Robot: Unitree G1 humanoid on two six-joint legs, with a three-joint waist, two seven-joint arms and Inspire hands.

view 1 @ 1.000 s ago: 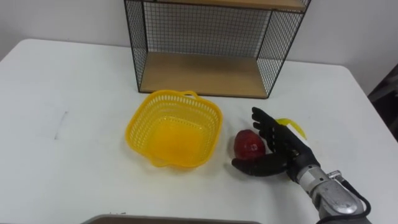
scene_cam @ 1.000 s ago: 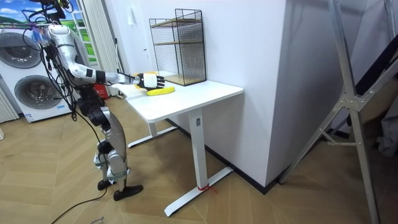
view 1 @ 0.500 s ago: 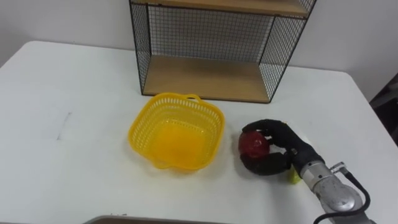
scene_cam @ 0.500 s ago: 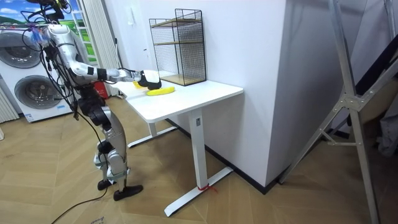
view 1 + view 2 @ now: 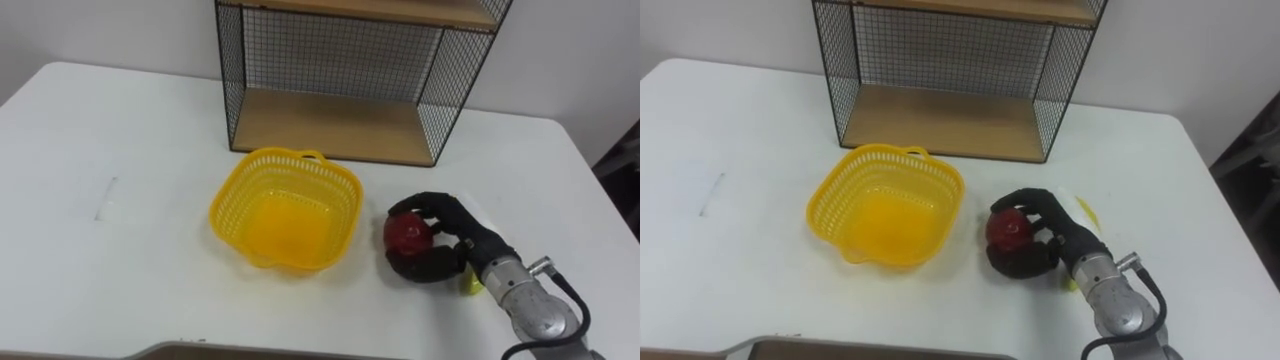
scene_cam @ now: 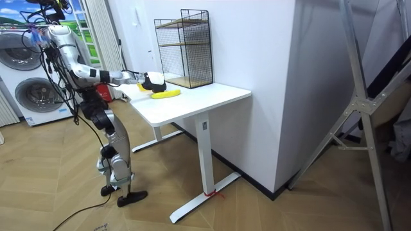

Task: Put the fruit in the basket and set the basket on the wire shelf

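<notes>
In the eye views, most of the banana is lying hidden under the robot's right hand and wrist. Bits of yellow are peeking out on both sides of the wrist in the right eye view, and I cannot tell whether the hand is touching it. The wire shelf is running out past the eye views' upper edge, so its top is cut off. The red apple is half covered too. Dark fingers are curling over its top and far side while the thumb is wrapping in at its near side, so the hand is clasping the apple. Whether the fruit is resting on the white table or sitting just off it, I cannot make out.

The yellow basket is standing upright just to the left of the apple, with a narrow strip of table lying between its rim and the fruit. Its far rim is sitting near the shelf's open front without touching it. Broad bare tabletop is stretching away on the basket's left, and the table's right edge is lying some way off beyond the hand.

The right forearm is coming in from the lower right, angling toward the basket, with the back of the hand facing up. In the room view the robot is standing upright at the table's end, holding that arm out level over the top.
</notes>
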